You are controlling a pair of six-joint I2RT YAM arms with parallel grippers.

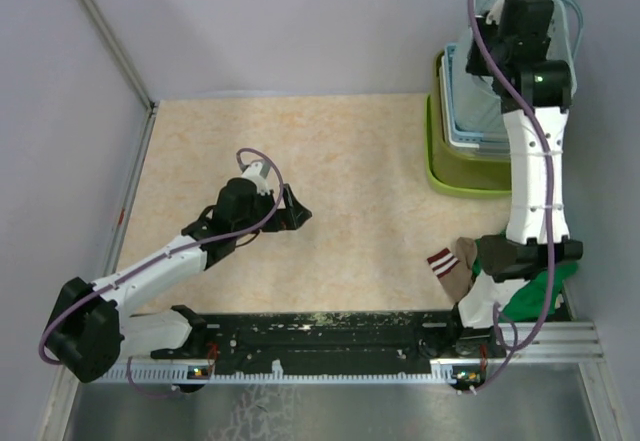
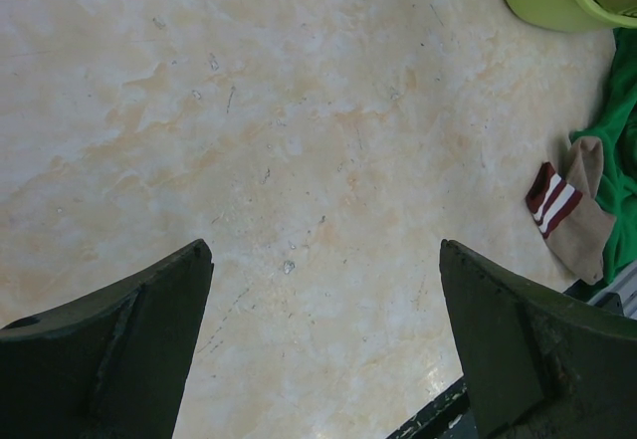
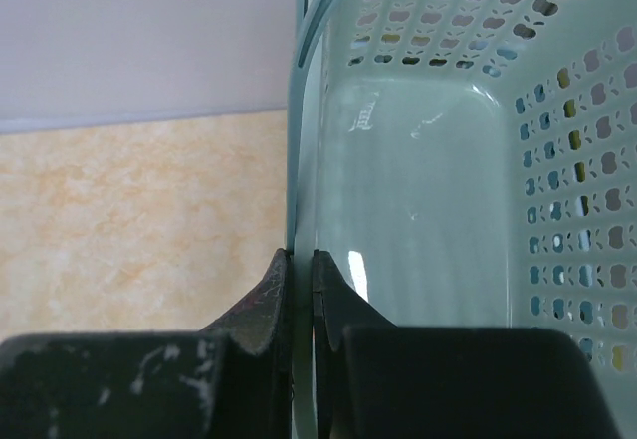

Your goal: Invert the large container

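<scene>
At the far right corner of the marbled table point(image 1: 330, 161), the lime-green large container point(image 1: 455, 176) sits upright, mouth to the ceiling. Its long axis runs from the arms' side toward the back wall. The flip looks not yet begun, since smaller baskets are stacked inside it. The right gripper point(image 3: 299, 260) pinches the side wall of a pale mint perforated basket point(image 3: 428, 220) lifted off that stack. The left gripper point(image 2: 325, 250), fingers spread wide, hovers above the table, well apart.
</scene>
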